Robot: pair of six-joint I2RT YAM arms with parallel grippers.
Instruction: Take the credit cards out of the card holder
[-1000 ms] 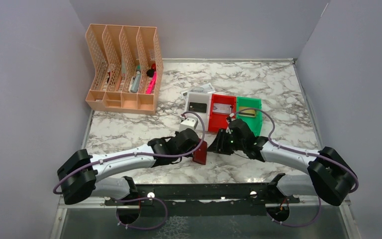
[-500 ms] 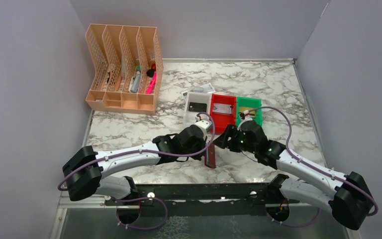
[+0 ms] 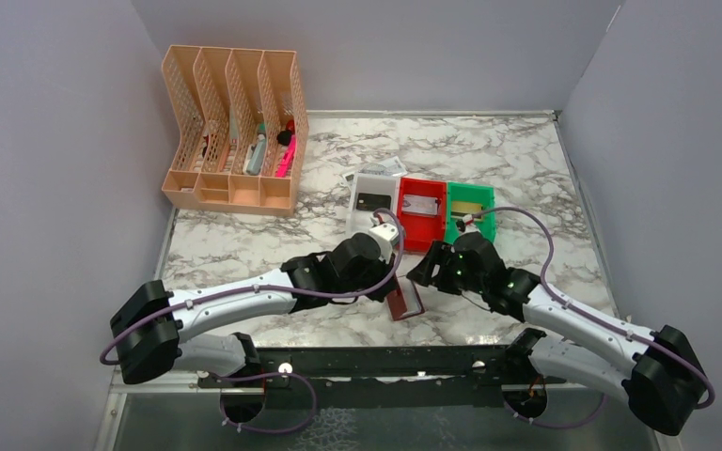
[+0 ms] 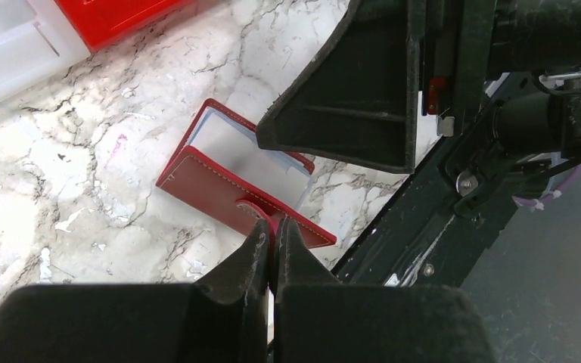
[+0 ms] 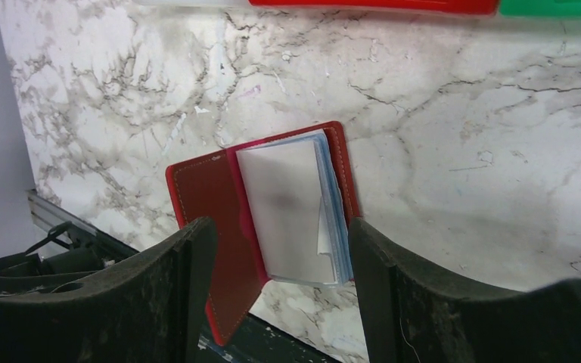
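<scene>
The card holder (image 3: pixel 402 303) is a maroon wallet held open above the table's near edge, one cover raised. My left gripper (image 3: pixel 394 285) is shut on its side tab (image 4: pixel 266 214). In the right wrist view the bluish-clear sleeves (image 5: pixel 291 204) look pale, and I cannot tell whether a card is inside them. My right gripper (image 5: pixel 280 228) is open and empty just above the wallet (image 5: pixel 212 204), with one finger on each side. A black card (image 3: pixel 371 200) lies in the white bin, a pale card (image 3: pixel 420 204) in the red bin and a gold card (image 3: pixel 468 210) in the green bin.
The white bin (image 3: pixel 374 180), red bin (image 3: pixel 404 230) and green bin (image 3: pixel 487 225) stand in a row just behind the grippers. A peach desk organiser (image 3: pixel 235 122) with pens stands at the back left. A white printed tag (image 3: pixel 383 168) lies behind the white bin. The black mounting rail (image 3: pixel 376 362) runs along the near edge.
The wallet, held up on edge before, has shifted right and up and is now held open. My left gripper followed it. My right gripper moved over the open sleeves.
</scene>
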